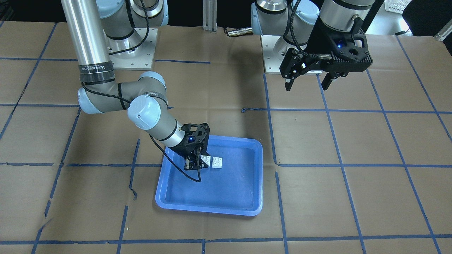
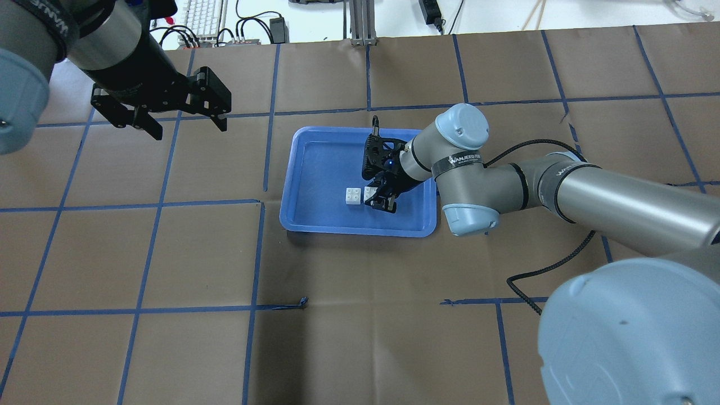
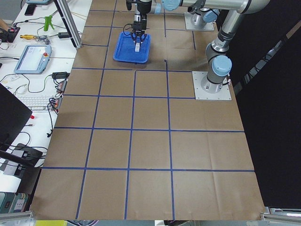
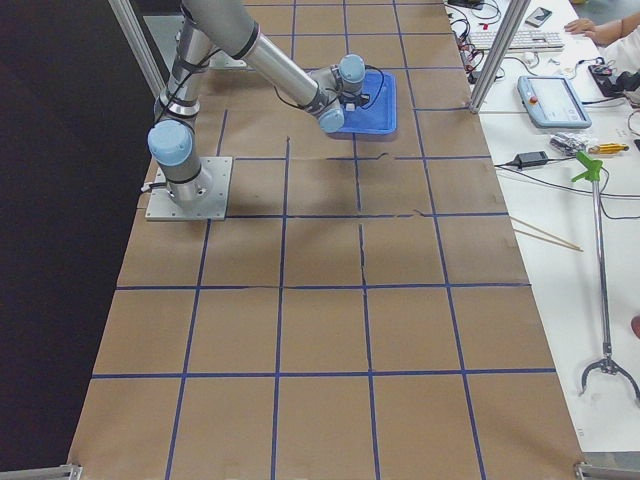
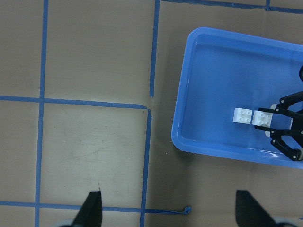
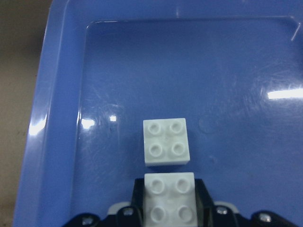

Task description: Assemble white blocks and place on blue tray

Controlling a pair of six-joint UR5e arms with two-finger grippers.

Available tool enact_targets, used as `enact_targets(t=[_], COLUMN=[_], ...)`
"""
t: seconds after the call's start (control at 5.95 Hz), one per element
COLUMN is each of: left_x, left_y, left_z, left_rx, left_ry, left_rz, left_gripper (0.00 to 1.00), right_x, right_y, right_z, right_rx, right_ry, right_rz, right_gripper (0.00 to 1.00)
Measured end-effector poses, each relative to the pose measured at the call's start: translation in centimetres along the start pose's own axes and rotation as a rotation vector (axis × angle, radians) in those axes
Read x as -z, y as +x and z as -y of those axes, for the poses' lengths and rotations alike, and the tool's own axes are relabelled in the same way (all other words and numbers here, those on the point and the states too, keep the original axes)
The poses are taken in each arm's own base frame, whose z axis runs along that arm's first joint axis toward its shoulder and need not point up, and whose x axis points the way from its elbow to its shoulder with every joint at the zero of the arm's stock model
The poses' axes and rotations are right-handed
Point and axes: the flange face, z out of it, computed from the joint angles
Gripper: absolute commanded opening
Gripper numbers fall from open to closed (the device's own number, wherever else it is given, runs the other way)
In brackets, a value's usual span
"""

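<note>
Right wrist-mounted view shows your right gripper pinching one white block by its flat side walls, down inside the blue tray, whose floor also carries the second white block just ahead, barely apart. Expect both to be light, rigid and slick, so grip the sides, never the studs. Your left gripper hangs spread and empty, well apart from the tray.

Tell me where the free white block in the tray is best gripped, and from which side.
From above: the free white block lies flat, studs up, within the blue tray's raised rim. Pinch the two side walls that do not face the held block in the right gripper, close beside it.
</note>
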Motion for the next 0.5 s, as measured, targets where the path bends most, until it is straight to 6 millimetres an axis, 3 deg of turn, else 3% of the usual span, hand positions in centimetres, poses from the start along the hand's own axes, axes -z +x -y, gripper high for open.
enact_targets(t=[0.5], left_x=[0.17], left_y=[-0.07], left_z=[-0.05], left_rx=[0.002], left_ry=[0.004], left_rz=[0.000], left_gripper=[0.99], right_x=[-0.43], right_y=[-0.14], right_z=[0.08], right_rx=[-0.001], right_ry=[0.002], right_rz=[0.007], right_gripper=[0.27])
